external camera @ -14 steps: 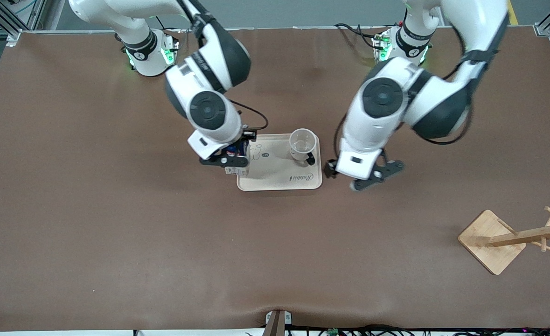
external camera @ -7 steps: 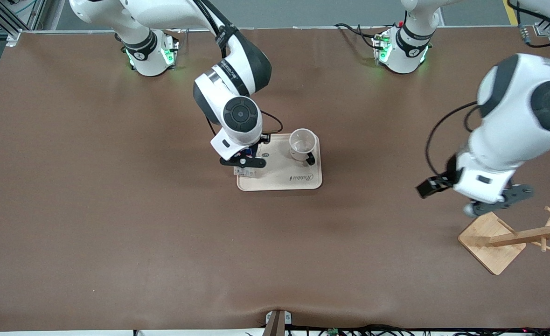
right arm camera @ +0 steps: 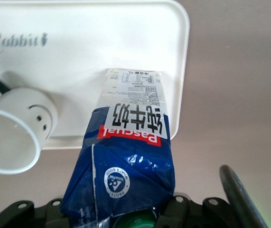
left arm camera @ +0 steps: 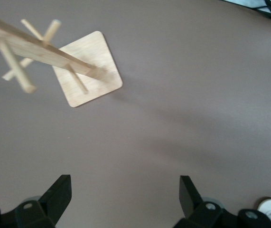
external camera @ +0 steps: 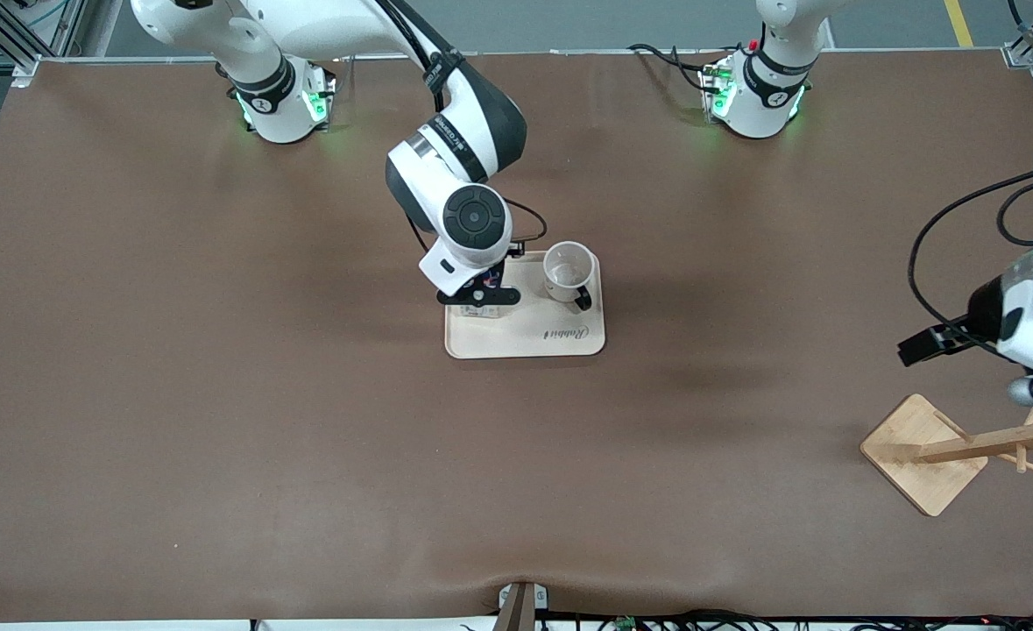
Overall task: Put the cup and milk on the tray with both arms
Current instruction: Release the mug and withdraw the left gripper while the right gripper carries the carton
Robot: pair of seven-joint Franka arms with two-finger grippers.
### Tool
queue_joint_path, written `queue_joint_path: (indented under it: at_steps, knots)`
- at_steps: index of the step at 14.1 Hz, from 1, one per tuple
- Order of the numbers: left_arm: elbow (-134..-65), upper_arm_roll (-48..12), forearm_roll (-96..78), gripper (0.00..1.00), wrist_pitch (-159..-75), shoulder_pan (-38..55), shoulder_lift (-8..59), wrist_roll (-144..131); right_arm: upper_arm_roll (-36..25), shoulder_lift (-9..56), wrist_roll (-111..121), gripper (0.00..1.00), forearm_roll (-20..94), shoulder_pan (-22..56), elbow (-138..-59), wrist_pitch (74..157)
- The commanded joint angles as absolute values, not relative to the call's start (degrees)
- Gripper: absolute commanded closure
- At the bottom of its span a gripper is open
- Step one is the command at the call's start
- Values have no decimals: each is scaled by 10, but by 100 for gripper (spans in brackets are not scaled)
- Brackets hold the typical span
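Milk [right arm camera: 130, 137] clamped in right gripper [external camera: 479, 296] jaws – seemingly over tray [external camera: 525, 346], left gripper [left arm camera: 126, 194] jaws apart

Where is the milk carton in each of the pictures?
Front view: the milk peeks out under the right gripper, at the tray's end toward the right arm.
Left wrist view: the milk is not in it; only a tray corner shows by the left gripper.
Right wrist view: the milk fills the middle, held over the tray, beside the cup.
Shared landmark: the tray's "Rabbit" script.
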State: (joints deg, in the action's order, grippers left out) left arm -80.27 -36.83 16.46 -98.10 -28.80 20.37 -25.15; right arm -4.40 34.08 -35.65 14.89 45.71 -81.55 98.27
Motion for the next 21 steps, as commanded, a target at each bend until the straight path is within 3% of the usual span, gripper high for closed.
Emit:
queue_joint_path:
  at_steps: [1, 2, 4, 6, 7, 8, 9, 16, 21]
  knots:
    - [-808, -368, 162, 0, -964, -297, 176, -245, -47, 348, -330, 92, 171, 456, -801, 976]
    - [-808, -368, 161, 0, -964, -297, 174, -245, -47, 352, -330, 85, 168, 455, -802, 977]
    - [-808, -368, 161, 0, -964, -297, 172, -236, -47, 359, -323, 81, 163, 458, -802, 983]
    - [-807, -369, 161, 0, -964, -297, 167, -235, -48, 359, -323, 71, 163, 456, -803, 999]
    - [-805, -367, 161, 0, -964, -297, 152, -234, -47, 364, -323, 57, 163, 455, -803, 1008]
    - [-805, -367, 161, 0, -964, -298, 142, -233, -48, 366, -323, 19, 163, 455, -804, 1026]
    - [-805, -367, 156, 0, -962, -297, 130, -233, -48, 367, -326, 0, 163, 454, -807, 1034]
    - [-804, -367, 154, 0, -910, -297, 96, -209, -51, 353, -321, 0, 165, 447, -801, 1019]
    - [-790, -367, 125, 0, -905, -316, 87, -131, -53, 343, -321, 0, 165, 427, -758, 941]
